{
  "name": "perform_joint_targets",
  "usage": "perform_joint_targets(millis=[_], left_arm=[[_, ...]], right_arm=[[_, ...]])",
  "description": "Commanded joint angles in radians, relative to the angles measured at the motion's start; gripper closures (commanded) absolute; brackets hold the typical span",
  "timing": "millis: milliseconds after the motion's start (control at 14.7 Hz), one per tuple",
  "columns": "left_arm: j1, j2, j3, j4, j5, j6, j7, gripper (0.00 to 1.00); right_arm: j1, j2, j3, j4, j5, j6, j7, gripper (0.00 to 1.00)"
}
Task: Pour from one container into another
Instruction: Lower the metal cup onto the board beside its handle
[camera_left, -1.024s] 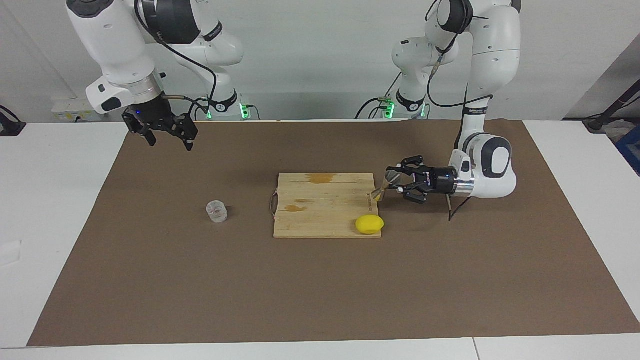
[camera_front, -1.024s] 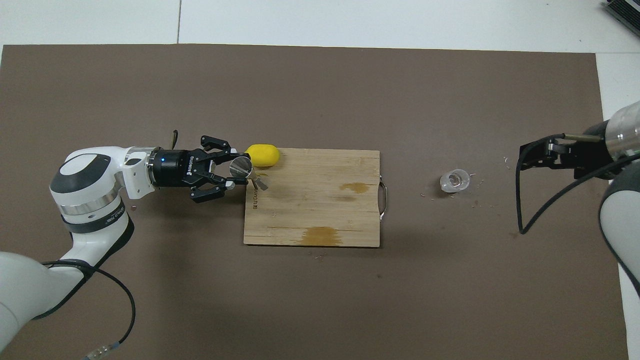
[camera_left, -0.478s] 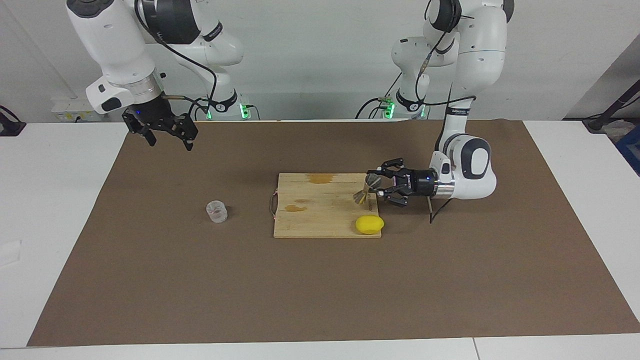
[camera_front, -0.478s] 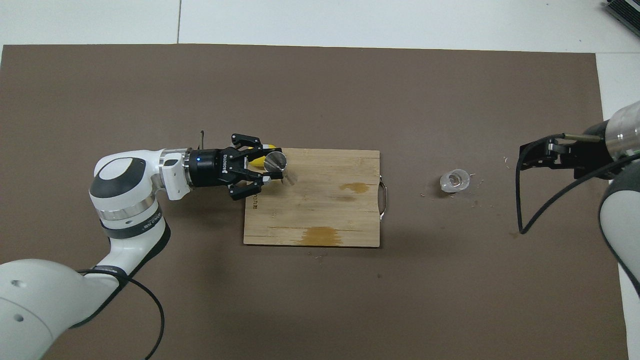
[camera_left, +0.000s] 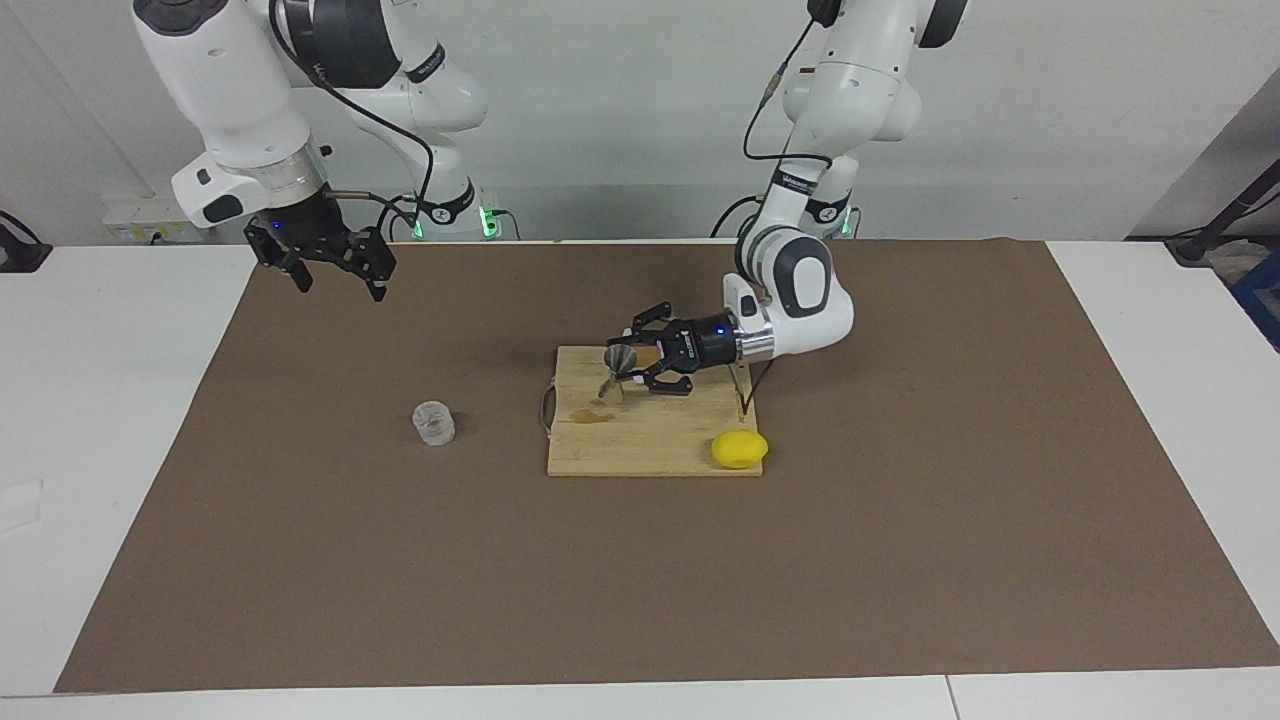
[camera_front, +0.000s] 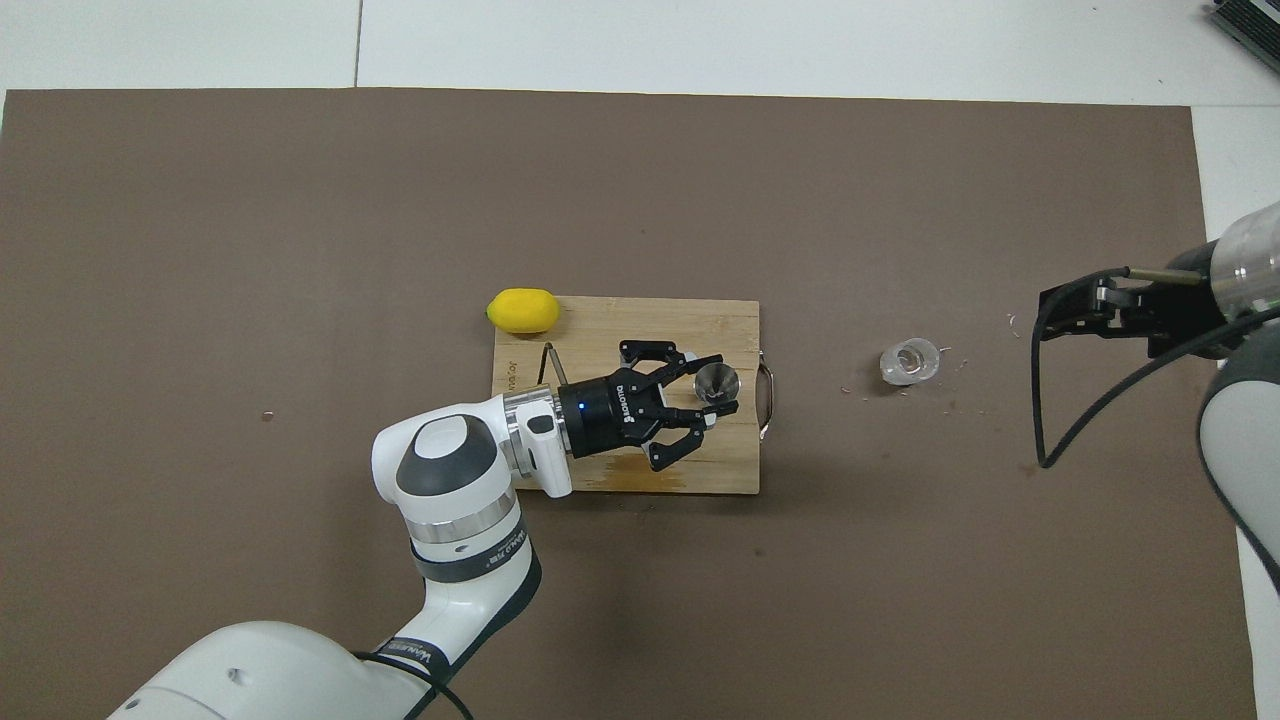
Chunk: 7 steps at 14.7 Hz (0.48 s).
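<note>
We take the cutting board (camera_left: 650, 415) as our landmark. At the right arm's end of the table, well apart from the board, our right gripper (camera_left: 335, 268) waits in the air with its fingers spread wide. The glass cup (camera_left: 434, 422) stands upright on the brown mat (camera_left: 900, 560) near the board's handle end. Over the board, our left gripper (camera_left: 632, 366) pinches the tilted metal jigger (camera_left: 617, 369). A lemon (camera_left: 739, 449) rests at the board's corner toward the left arm's end.
</note>
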Motion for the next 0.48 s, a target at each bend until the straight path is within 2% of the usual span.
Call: perform_joint_targets(millis=[0, 273, 409], left_arm=[[-0.043, -0.018, 0.018, -0.026, -0.060, 0.044, 0.097, 0.73], [-0.056, -0.015, 0.018, -0.024, -0.088, 0.088, 0.197, 0.72], [-0.057, -0.014, 0.018, -0.023, -0.088, 0.104, 0.206, 0.65]], right_arm=[[-0.013, -0.022, 0.005, -0.020, 0.022, 0.001, -0.023, 0.00], [-0.013, -0.022, 0.005, -0.020, 0.022, 0.001, -0.023, 0.00], [-0.013, -0.022, 0.005, -0.020, 0.022, 0.001, -0.023, 0.00]])
